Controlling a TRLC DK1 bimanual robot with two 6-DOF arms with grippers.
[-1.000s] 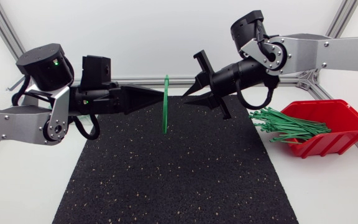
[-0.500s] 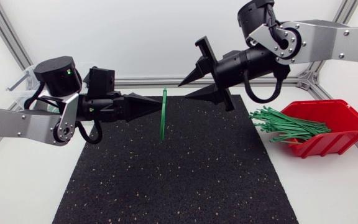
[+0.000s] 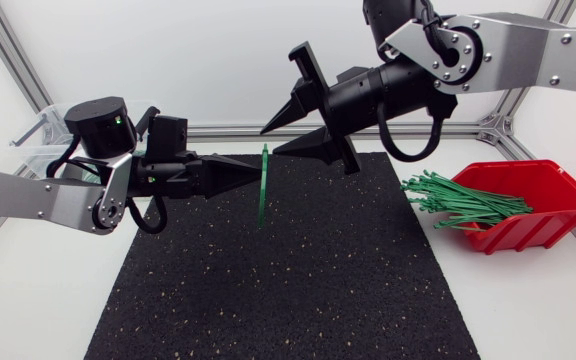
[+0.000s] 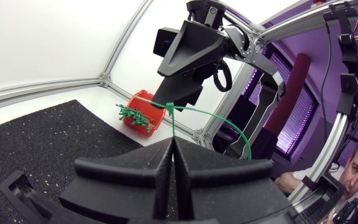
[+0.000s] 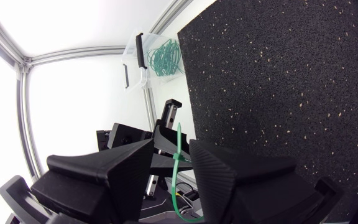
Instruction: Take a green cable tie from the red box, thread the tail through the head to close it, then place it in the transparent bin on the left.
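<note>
Far left, the transparent bin (image 3: pixel 36 148) sits at the table's corner, and the right wrist view shows closed green loops (image 5: pixel 165 55) lying inside it. Moving in, the left arm (image 3: pixel 28 195) reaches over the black mat (image 3: pixel 278 290), and the left gripper (image 3: pixel 256 172) is clenched: its 2 wedge fingers are pressed tip to tip on 1 green cable tie (image 3: pixel 264 195). The tie is held off the mat and stands nearly upright, a thin flat bright-green strip pinched partway along its length, with its lower end hanging free. From the left wrist view, a short stretch rises from the finger seam to a small square head, and a thin strand curves off to the side from there.

Right beside the tie's upper end is the right gripper (image 3: pixel 267 141). Its fingers are spread apart, and the tie runs through the gap between them. I can't tell if either finger touches it.

Far right, the red box (image 3: pixel 553 195) rests tilted on the white table just off the mat, with a bundle of straight green ties (image 3: pixel 463 200) fanning out of its open front.
</note>
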